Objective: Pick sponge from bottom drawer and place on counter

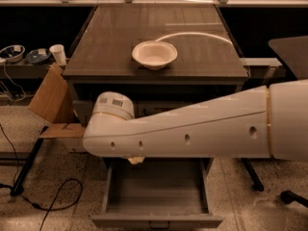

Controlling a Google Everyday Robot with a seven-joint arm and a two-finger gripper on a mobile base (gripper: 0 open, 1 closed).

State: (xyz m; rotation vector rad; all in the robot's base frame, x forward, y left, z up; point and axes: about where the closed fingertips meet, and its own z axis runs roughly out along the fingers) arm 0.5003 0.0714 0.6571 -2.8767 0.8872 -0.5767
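The white arm (192, 134) is stretching nearly level from 3 o'clock toward 9 o'clock. Its rounded wrist joint (113, 107) is capping the far end, and the gripper is hanging beneath at 6 o'clock, hidden by the forearm.

Bowl (154, 55) on the counter (207, 57) at 12 o'clock; open bottom drawer (156, 189) at 6; arm (192, 131) crosses between, gripper hidden under its 9 o'clock end.

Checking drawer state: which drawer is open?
The bottom drawer, pulled out with its inside showing; the upper drawers, mostly behind the arm, don't stick out. The gripper is hidden under the arm, above it.
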